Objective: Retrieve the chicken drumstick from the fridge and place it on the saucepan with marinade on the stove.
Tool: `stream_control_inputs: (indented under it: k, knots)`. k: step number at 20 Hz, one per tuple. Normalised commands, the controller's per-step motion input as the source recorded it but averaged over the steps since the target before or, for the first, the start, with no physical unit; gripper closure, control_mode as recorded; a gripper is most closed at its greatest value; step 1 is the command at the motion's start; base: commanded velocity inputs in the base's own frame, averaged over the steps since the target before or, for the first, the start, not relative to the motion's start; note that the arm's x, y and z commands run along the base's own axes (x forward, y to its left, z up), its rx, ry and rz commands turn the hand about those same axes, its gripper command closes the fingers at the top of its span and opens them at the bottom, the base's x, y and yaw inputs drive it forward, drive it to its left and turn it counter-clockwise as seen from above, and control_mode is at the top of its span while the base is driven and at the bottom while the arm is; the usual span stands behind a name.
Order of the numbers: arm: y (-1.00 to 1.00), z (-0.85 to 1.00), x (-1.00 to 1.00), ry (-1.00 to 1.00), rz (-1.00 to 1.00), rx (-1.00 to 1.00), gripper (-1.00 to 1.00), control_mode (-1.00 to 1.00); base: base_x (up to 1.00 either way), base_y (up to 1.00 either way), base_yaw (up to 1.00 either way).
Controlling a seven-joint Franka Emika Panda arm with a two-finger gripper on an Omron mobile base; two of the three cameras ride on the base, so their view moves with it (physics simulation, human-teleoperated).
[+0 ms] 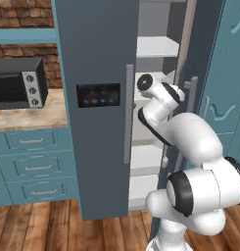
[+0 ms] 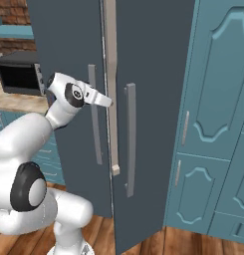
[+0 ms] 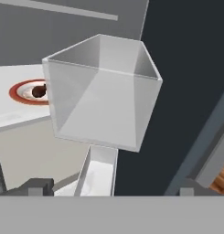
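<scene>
left base view: the fridge (image 1: 99, 98), slate-grey, stands with its left door shut and its right door swung open, white shelves (image 1: 156, 46) showing in the gap. the white arm (image 1: 190, 162) rises from the lower right and reaches into that gap at mid height. a dark panel with blue lights (image 1: 98, 95) sits on the shut door beside its long handle (image 1: 128, 112). to the left, a microwave (image 1: 19, 83) rests on a beige counter (image 1: 31, 115) above teal drawers (image 1: 33, 166).

right base view: the arm's wrist (image 2: 76, 94) points between the two fridge doors; tall teal cabinets (image 2: 213, 114) stand to the right.

hand view: the end effector (image 3: 111, 187) has its jaws spread wide, the two dark fingertips (image 3: 38, 185) far apart and nothing between them. ahead is a clear open-topped bin (image 3: 102, 91) on the inner side of the door. beyond its left edge, on a white shelf, lies a white plate with a red rim (image 3: 19, 91) carrying the chicken drumstick (image 3: 39, 91), which is partly hidden by the bin, so its shape is probably only half seen. the drumstick is well apart from the fingertips.
</scene>
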Motion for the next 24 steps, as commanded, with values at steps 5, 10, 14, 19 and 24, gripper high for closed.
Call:
stream_control_inputs:
  k: [5, 10, 14, 19, 24]
  knots:
    - [-0.48, -0.15, 0.0, 0.0, 0.0, -0.04, -1.0, -1.0, 0.0, 0.0, 0.0]
    - [-0.65, -0.16, -0.05, 0.0, -0.02, -0.07, -1.0, -1.0, 0.0, 0.0, 0.0]
    - [-0.98, -0.03, -0.5, 0.05, -0.12, -0.09, -1.0, -1.0, 0.0, 0.0, 0.0]
    - [-1.0, -0.06, -0.72, 0.1, -0.18, -0.11, -1.0, -1.0, 0.0, 0.0, 0.0]
    - [-1.0, -0.14, -0.71, 0.15, -0.22, -0.11, -1.0, -1.0, 0.0, 0.0, 0.0]
